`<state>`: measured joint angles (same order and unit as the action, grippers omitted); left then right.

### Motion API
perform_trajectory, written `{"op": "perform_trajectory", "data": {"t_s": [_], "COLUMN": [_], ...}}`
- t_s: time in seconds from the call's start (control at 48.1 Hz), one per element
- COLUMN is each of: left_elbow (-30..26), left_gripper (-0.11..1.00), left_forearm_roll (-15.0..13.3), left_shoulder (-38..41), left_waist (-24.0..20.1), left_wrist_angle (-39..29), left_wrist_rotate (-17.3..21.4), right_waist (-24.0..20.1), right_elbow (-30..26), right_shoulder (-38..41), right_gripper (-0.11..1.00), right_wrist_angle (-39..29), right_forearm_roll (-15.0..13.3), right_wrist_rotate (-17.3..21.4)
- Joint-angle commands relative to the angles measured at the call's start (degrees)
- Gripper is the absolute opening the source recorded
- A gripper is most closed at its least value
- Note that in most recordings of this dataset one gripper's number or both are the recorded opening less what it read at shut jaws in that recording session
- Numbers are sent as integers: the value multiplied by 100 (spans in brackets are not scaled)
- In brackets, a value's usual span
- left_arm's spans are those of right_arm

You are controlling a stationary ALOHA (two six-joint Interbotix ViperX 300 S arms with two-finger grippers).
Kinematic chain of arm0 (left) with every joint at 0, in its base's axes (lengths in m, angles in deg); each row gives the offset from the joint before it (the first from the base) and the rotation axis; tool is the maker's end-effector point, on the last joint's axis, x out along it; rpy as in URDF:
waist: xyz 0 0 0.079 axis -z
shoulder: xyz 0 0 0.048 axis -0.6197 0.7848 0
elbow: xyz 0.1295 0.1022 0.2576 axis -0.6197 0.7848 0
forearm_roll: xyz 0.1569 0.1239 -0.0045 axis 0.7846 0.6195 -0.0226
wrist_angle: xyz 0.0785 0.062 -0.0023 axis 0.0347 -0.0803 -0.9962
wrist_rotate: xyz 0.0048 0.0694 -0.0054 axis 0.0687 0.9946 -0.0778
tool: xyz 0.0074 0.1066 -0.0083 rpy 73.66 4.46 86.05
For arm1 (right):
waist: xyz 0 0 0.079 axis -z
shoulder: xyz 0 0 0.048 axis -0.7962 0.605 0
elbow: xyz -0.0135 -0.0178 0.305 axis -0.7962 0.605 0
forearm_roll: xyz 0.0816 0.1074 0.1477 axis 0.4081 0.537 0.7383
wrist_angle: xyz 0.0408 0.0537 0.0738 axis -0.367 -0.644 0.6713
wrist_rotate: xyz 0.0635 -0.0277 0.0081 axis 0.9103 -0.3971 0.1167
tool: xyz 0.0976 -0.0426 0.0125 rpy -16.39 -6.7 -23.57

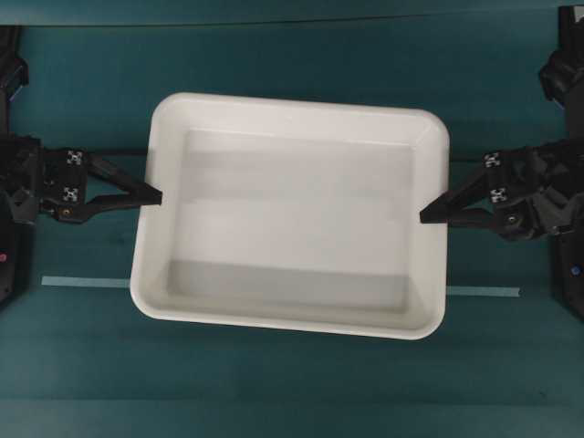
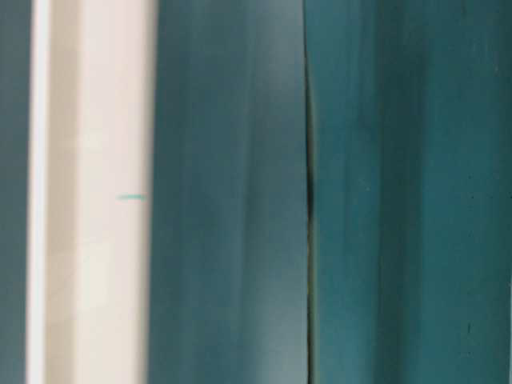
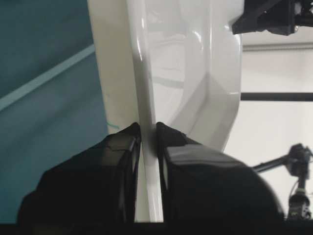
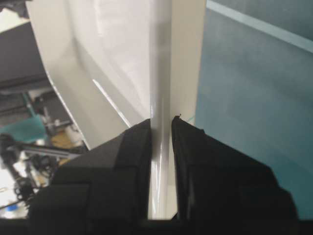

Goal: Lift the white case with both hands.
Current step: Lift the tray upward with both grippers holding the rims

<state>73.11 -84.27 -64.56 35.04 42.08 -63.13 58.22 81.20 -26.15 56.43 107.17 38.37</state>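
The white case (image 1: 292, 214), a large shallow tray, fills the middle of the overhead view and looks raised off the teal table. My left gripper (image 1: 157, 195) is shut on the rim of its left side, and my right gripper (image 1: 425, 216) is shut on the rim of its right side. In the left wrist view the glossy rim (image 3: 146, 98) runs straight between the two black fingers (image 3: 117, 161). The right wrist view shows the same: the rim (image 4: 160, 73) is pinched between the fingers (image 4: 132, 156). The table-level view shows a blurred white strip of the case (image 2: 88, 192).
A pale tape line (image 1: 82, 282) crosses the teal table surface (image 1: 292, 392), passing beneath the case and reappearing at the right (image 1: 484, 292). The arm bases stand at the left edge (image 1: 9, 182) and the right edge (image 1: 570, 182).
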Motion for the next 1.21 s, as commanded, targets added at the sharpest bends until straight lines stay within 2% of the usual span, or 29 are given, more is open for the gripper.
{"op": "perform_trajectory", "data": {"t_s": [0.0,0.374,0.603,0.893,1.184], "left_elbow": [-325,-940,-1274,-1670,-1775], "left_gripper": [9,9,9,9,9], "left_forearm_roll": [9,18,9,9,18], "left_shoulder": [44,-70,-88,-62,-53], "left_waist": [35,114,193,211,202], "left_wrist_angle": [-18,-519,-835,-923,-1055], "left_wrist_rotate": [0,-18,-9,-9,0], "right_waist": [53,88,97,176,237], "right_elbow": [-396,-940,-1081,-1389,-1547], "right_shoulder": [-9,-202,-404,-431,-448], "right_gripper": [12,12,12,12,12], "right_wrist_angle": [35,-492,-510,-492,-510], "right_forearm_roll": [26,26,35,0,0], "right_wrist_rotate": [-9,123,167,246,246]}}
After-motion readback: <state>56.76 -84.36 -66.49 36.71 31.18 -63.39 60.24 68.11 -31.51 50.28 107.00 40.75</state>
